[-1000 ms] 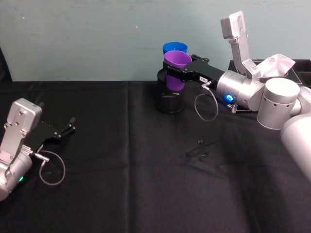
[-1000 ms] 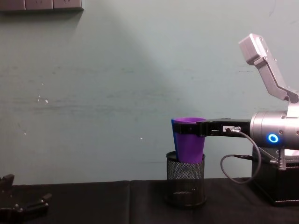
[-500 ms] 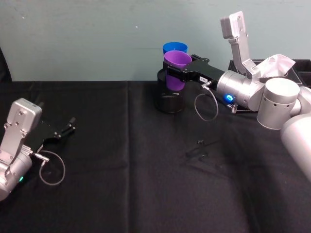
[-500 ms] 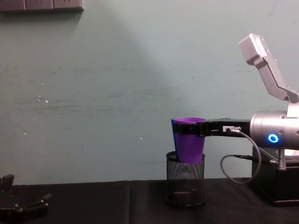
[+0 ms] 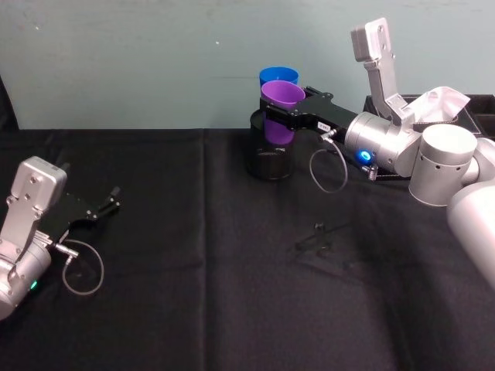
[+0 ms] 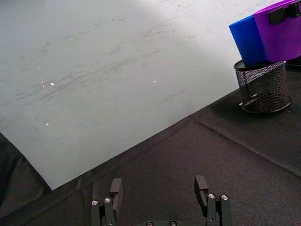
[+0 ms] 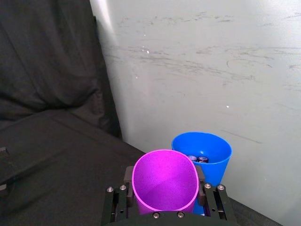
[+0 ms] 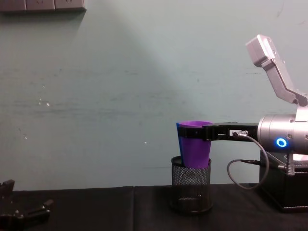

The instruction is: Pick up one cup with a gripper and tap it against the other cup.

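I count two cups, one mesh holder and two grippers. My right gripper [image 5: 274, 117] reaches in from the right of the head view to the upper centre of the frame. Its two black fingers are clamped on either side of the purple cup [image 5: 283, 96], just below the rim. I hold that cup upright and off the table [image 5: 232, 270].

The blue cup [image 5: 278, 76] stands directly behind the purple one, against the pale wall. In the left wrist view, at the upper right corner, the two cups sit side against side with no gap that I can see. From the chest camera the blue cup is a thin sliver at the purple cup's left edge, right of centre.

Below both cups is the single black mesh holder [image 8: 191, 190], resting on the black cloth. The blue cup's base goes down to the holder's rim. I cannot tell whether the purple cup's base touches the rim or only hangs above it.

My left gripper [image 5: 110, 201] lies low at the left edge of the head view, well apart from the cups, with its two fingers spread wide and nothing between them. One black box [image 5: 481, 108] with a crumpled white sheet [image 5: 437, 104] in it sits at the right edge.
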Available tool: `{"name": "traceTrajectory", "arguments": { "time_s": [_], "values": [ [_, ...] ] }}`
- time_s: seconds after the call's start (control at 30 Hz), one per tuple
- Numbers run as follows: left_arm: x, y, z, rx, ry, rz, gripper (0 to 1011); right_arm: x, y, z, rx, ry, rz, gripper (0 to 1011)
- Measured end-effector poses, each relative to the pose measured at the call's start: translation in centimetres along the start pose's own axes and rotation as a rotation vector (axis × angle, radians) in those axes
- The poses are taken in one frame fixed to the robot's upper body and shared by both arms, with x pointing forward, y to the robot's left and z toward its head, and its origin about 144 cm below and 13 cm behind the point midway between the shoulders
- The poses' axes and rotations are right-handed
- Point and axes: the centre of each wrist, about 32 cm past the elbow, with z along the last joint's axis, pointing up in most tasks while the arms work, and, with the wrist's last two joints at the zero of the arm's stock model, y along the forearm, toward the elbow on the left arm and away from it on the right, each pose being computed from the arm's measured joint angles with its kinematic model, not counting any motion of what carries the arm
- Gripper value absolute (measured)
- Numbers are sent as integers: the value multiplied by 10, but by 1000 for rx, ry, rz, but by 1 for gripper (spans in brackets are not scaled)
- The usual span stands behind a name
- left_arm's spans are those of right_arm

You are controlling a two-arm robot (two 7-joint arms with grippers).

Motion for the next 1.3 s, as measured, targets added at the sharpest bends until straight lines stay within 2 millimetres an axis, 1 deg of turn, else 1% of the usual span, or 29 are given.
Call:
{"name": "traceTrajectory", "arguments": {
  "time_s": [1.1,1.3],
  "values": [
    [0,0,0,0,0,0,1000,0,0,0,0,0,0,731],
    [0,0,0,0,0,0,1000,0,-5,1,8,-12,3,731]
  ]
}}
